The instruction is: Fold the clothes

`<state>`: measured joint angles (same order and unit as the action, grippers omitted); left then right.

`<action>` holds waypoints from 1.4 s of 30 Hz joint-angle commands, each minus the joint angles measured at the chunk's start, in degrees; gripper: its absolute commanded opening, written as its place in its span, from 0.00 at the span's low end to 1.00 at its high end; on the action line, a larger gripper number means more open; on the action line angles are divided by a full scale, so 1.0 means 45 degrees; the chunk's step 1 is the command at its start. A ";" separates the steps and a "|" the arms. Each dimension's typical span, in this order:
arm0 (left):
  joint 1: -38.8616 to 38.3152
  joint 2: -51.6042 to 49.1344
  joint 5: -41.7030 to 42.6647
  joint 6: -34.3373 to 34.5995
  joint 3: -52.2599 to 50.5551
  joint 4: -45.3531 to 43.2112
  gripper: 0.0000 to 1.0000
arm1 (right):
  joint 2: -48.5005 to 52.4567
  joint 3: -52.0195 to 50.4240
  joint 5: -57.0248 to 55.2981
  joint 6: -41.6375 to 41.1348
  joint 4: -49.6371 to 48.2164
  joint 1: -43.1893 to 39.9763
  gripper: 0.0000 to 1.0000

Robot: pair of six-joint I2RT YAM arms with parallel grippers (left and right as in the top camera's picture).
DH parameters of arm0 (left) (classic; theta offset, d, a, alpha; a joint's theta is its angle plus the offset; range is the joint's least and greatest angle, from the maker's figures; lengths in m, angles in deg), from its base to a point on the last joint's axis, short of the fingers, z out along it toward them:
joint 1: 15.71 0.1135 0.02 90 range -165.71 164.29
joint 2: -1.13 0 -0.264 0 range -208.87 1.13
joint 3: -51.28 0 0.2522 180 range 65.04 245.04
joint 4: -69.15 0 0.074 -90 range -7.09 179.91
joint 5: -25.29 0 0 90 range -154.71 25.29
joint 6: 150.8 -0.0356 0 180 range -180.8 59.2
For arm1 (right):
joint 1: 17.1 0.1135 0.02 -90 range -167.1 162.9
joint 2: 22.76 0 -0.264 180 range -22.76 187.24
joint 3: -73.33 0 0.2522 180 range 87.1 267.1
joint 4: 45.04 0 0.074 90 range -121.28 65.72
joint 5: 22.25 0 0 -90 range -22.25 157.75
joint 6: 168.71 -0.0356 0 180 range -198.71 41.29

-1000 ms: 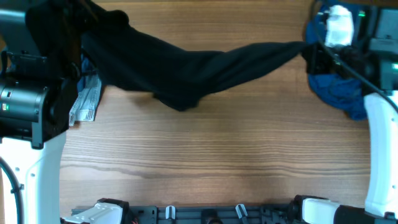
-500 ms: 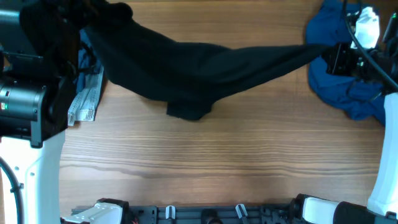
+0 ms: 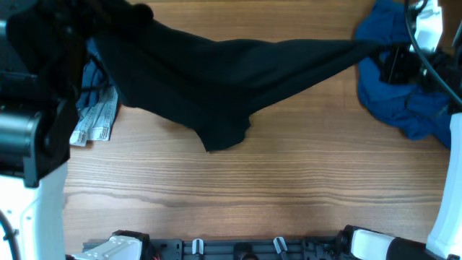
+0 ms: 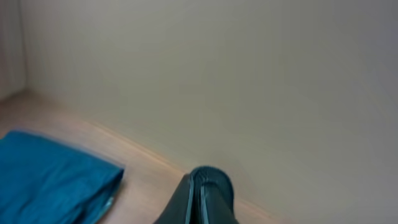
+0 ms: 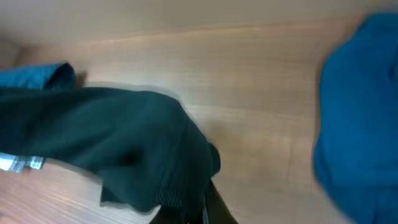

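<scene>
Over the past second the black garment (image 3: 216, 76) has spread, and its sagging fold has sunk closer to the near edge of the worktop (image 3: 289, 188), while the right end effector (image 3: 375, 54) has drawn outward. From overhead, the garment's long axis runs side to side between the two arms. One end rises under the left arm (image 3: 36, 108). The other end meets the right end effector, just over the bright-blue garment (image 3: 397, 108). A pale striped piece (image 3: 97, 123) lies under its left end.

In the left wrist view, the left end effector (image 4: 202, 199) looks narrow, pinched on a nub of black cloth, with a blue garment (image 4: 50, 186) lying beyond it.

In the right wrist view, the fingers are closed on the black cloth, which streams away leftward.

Both arms hold an end, so I judge that the next move depends on laying the garment down along that axis. The low fold hangs roughly midway between them.
</scene>
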<state>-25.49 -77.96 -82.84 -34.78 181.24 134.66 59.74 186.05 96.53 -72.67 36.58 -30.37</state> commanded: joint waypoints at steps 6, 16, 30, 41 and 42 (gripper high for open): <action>0.0058 -0.2244 0.3672 0.0049 0.0141 0.7028 0.04 | -0.0301 -0.4017 -0.1715 -0.1715 0.2322 -0.0063 0.04; 0.0058 -0.5931 0.3934 0.0034 0.0058 0.7728 0.04 | -0.0311 -0.8665 -0.0374 -0.2001 -0.0554 -0.0063 0.04; 0.0058 -0.5916 0.3934 0.0044 0.0058 0.7373 0.04 | -0.0311 -0.5226 -0.0874 -0.1739 -0.2322 0.1190 0.79; 0.0073 -0.5916 0.4784 0.0330 0.0058 0.6732 0.04 | 0.5115 -0.5231 -0.2642 -0.6980 -0.5212 0.8092 0.65; 0.0068 -0.5916 0.4784 0.0330 0.0058 0.6693 0.04 | 0.5343 -0.5231 -0.2652 -0.6785 -0.5129 0.8349 0.65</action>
<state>-25.49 -104.84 -62.18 -34.28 181.40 165.26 81.67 161.92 85.47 -101.26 12.82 4.99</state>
